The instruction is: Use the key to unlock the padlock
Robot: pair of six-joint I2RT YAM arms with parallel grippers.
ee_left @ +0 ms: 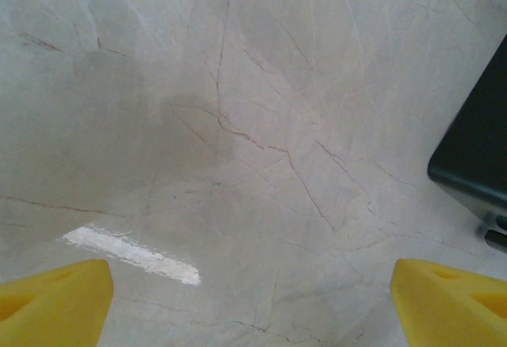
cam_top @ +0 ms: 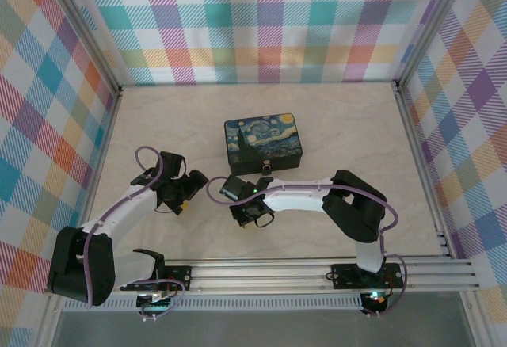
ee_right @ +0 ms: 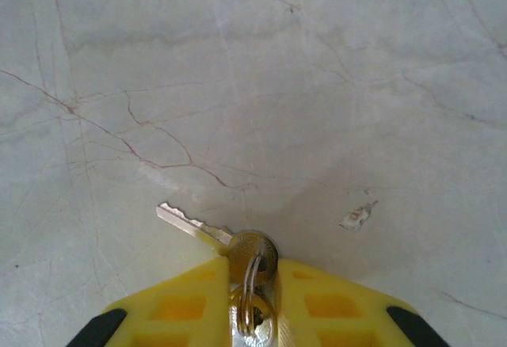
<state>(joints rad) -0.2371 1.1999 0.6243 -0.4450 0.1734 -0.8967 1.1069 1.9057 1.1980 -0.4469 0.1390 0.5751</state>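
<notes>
— What's the table (cam_top: 341, 125) like?
— Pale, marble-patterned, with thin brownish veins.
— Anything lying on it?
— A black box (cam_top: 264, 142) with a starry-night lid, flat, around the middle.

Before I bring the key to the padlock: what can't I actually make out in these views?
- Padlock: top view, seemingly a tiny dark speck at the box's front wall; keyhole and shackle are too small to read.
- Box: left wrist view, cut off by the right edge; the dark bit under its corner is unidentifiable.
- Key: right wrist view, its head sits inside the right claw, which hides the contact.
</notes>
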